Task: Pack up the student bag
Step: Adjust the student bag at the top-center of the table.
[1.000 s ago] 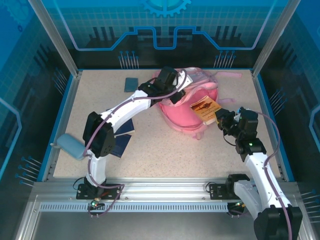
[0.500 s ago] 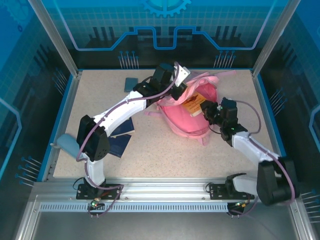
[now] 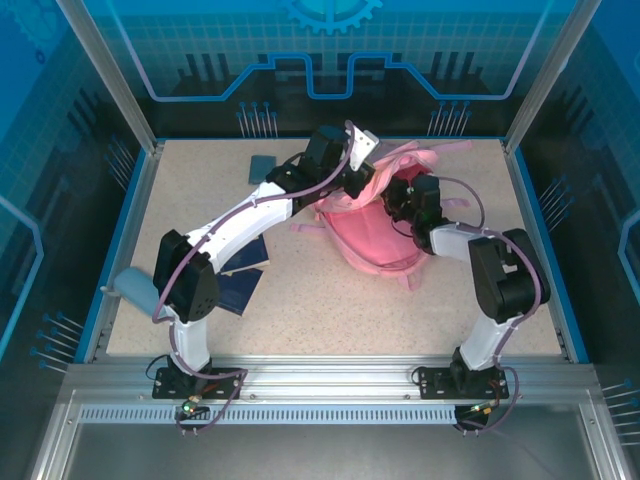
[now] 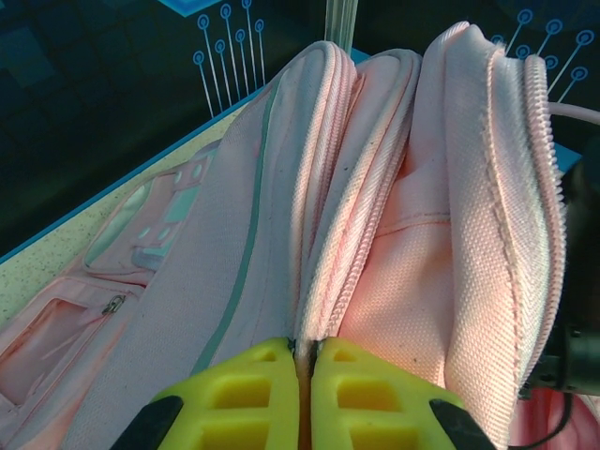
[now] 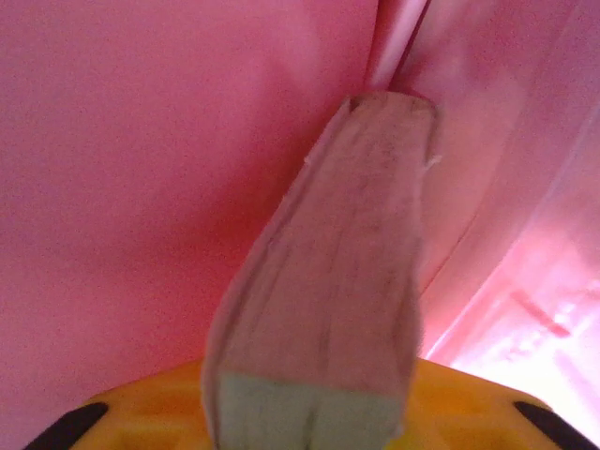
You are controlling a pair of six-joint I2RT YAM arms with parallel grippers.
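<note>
Far left: you have one grey-blue pouch at the left edge of the table, beside the left arm's elbow.
Left of centre: count two dark blue booklets, overlapping, partly under the left arm.
Back left: one small slate-blue flat piece lies alone, apart from the bag.
Left gripper: your left gripper is pinched tight on the student bag's zip edge, its yellow fingers almost meeting with only the fabric seam between them. From above, it is at the bag's back left rim.
Student bag: one pink student bag lies right of centre towards the back, between the two grippers, mouth up. In the left wrist view its folds rise straight ahead of the fingers.
Right gripper: your right gripper is at the bag's mouth from the right. In its wrist view it is opening to release one book, spine or page edge facing you, with pink lining all around.
Count of grippers: two, only the left gripping, the right opening.
</note>
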